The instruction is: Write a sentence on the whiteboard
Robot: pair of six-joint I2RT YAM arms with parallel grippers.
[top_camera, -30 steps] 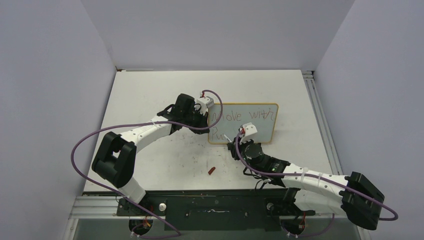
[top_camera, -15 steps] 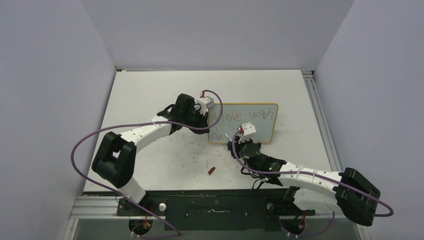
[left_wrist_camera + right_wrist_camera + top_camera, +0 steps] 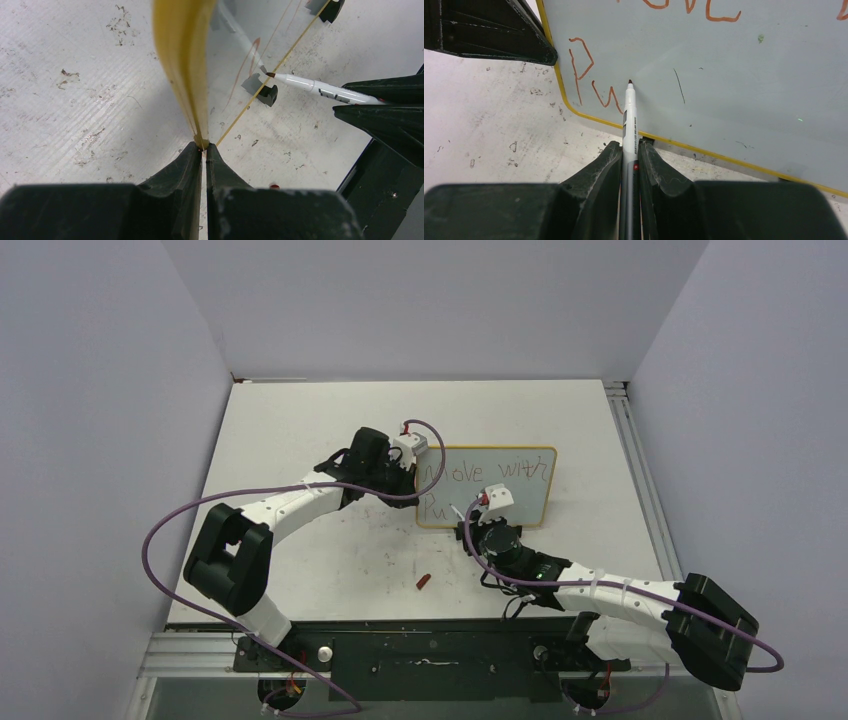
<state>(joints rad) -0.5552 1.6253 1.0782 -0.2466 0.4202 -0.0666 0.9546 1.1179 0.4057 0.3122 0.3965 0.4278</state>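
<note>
Your right claw (image 3: 628,150) is clamped on the marker (image 3: 629,120), whose long axis points straight ahead at the whiteboard (image 3: 749,90). The tip sits just right of "Pu" in the sentence (image 3: 510,470); contact is hard to judge. Your left claw (image 3: 202,150) pinches the board's left edge, holding it standing on the worktop (image 3: 330,420).

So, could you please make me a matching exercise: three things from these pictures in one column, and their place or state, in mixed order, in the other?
Things:
1. left claw
2. right claw
3. small red piece

Place or state:
A. lies on the table, on the near side of the whiteboard
B. shut on the marker
C. shut on the whiteboard's yellow edge

Pairs: 1-C, 2-B, 3-A.
</note>
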